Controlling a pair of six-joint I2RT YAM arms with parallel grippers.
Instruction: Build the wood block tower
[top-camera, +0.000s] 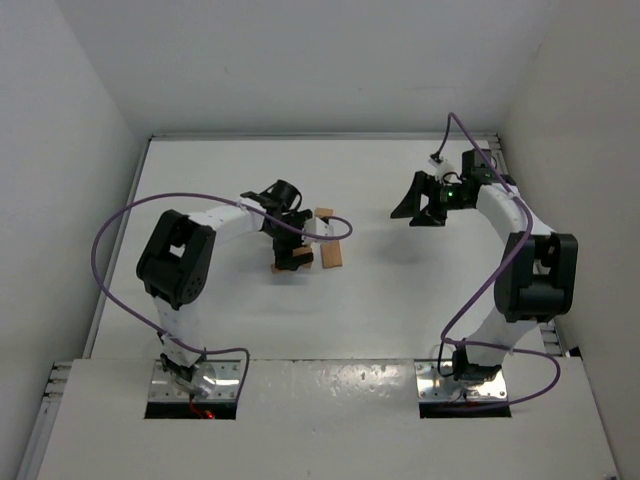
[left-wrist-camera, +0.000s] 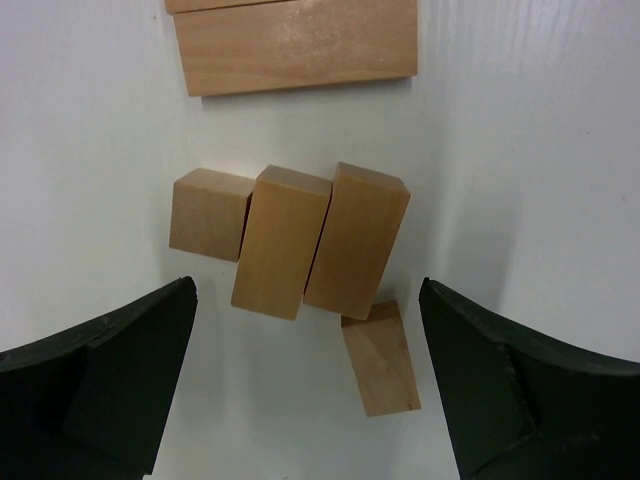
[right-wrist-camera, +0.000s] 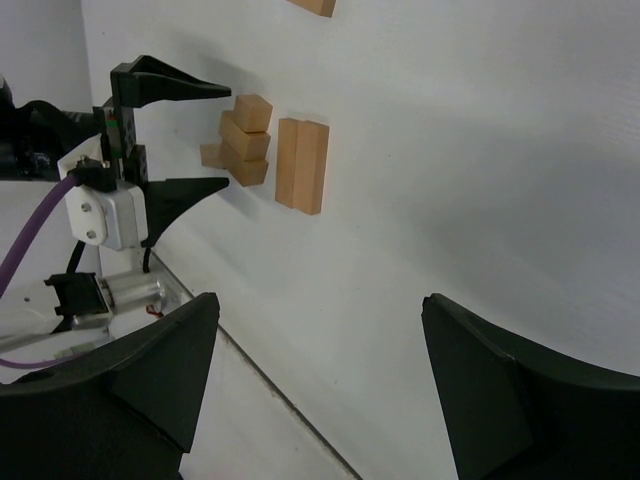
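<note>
Nearest your arms' bases, your left gripper (left-wrist-camera: 307, 290) hangs above the table (top-camera: 400, 300) with its fingers (left-wrist-camera: 120, 370) spread wide and nothing between them. The wood blocks (left-wrist-camera: 300, 250) lie straight under that opening.

In the left wrist view, the closest one is a small tilted block (left-wrist-camera: 380, 358), whose upper end touches the block above it. Beyond it, two longer blocks (left-wrist-camera: 280, 240) lie side by side with their long faces touching, both leaning a little off square. A short block (left-wrist-camera: 208, 213) presses against the left one. These four rest on the table itself, all inside the span of your open left gripper.

Farther out, across a strip of bare table, two long flat blocks (left-wrist-camera: 295, 45) lie crosswise. The right wrist view shows them pressed together along their length. Beyond those, one more lone block (right-wrist-camera: 315, 5) is cut off by the top edge of that view.

Your right gripper (right-wrist-camera: 320, 305) is well apart from the blocks, out over the far right of the table. It is turned toward them, its fingers (right-wrist-camera: 130, 390) held wide and holding nothing.
</note>
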